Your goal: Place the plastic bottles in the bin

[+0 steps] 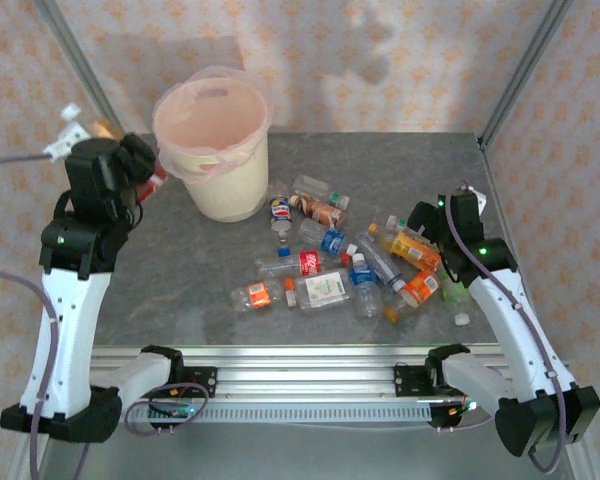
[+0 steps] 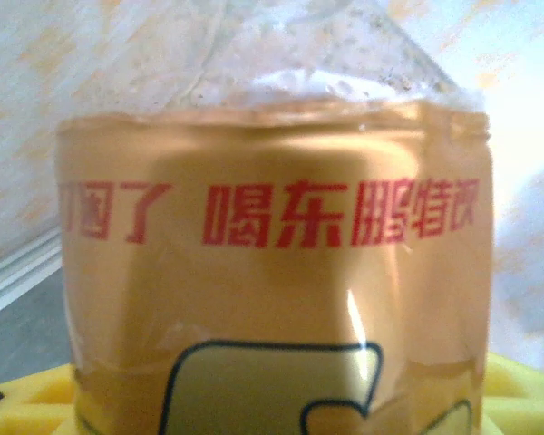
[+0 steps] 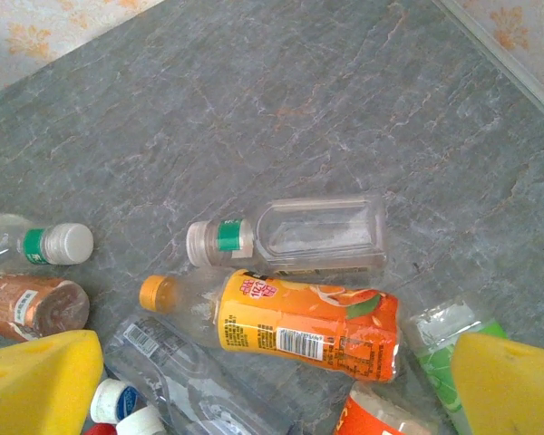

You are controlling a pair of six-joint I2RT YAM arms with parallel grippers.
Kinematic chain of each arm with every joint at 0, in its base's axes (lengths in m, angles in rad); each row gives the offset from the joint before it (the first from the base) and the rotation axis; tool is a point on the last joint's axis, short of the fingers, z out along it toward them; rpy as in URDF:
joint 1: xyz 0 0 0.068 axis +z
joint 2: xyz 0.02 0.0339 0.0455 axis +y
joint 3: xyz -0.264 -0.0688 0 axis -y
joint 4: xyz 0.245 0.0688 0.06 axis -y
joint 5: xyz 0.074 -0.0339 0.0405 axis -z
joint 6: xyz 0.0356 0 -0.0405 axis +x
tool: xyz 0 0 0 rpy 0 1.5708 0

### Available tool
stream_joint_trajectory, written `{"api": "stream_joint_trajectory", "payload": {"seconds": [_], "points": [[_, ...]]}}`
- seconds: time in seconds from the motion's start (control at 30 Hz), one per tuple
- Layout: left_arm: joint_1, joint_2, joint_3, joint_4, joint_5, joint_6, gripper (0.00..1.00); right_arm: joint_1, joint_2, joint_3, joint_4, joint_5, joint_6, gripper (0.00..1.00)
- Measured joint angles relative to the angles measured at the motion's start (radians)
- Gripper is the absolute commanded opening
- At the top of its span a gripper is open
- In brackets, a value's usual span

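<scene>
The left hand is raised at the left side of the bin, close to its rim, and it is clenched around one golden-label bottle. In the left wrist view this label, with red Chinese characters, stands very near the camera, and the yellow fingers appear at the two lower corners beside it. The bin, a cream bucket with a thin pink bag folded over its rim, stands on the far left part of the grey tabletop. The other bottles lie on their sides in a loose heap on the middle and right part of the tabletop, and the nearest ones are just beside the foot of the bin. Among them I see a red-label bottle and a blue-label bottle. The right hand hovers over the right end of this heap with its jaws spread wide and nothing between them. In the right wrist view, an orange-label bottle with an orange cap lies between the hand's two yellow pads. Just beyond it a clear bottle with a green neck band lies parallel to it and almost touching. A brown bottle lies at the left edge of that view.
</scene>
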Motion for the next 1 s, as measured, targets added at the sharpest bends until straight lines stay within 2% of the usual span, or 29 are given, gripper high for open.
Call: {"api": "stream_joint_trajectory", "payload": {"seconds": [0.27, 0.57, 0.67, 1.0], "points": [[0.000, 0.408, 0.349, 0.185, 0.069, 0.085, 0.27, 0.000, 0.000, 0.000, -0.002, -0.008, 0.007, 0.99], [0.000, 0.876, 0.760, 0.175, 0.191, 0.175, 0.26, 0.005, 0.000, 0.000, -0.006, -0.038, 0.042, 0.99], [0.000, 0.948, 0.795, 0.146, 0.216, 0.196, 0.26, 0.010, 0.000, 0.000, -0.006, -0.043, 0.052, 0.99], [-0.009, 1.052, 0.748, 0.089, 0.271, 0.280, 0.30, 0.013, 0.017, 0.000, -0.007, -0.063, 0.064, 0.99]]}}
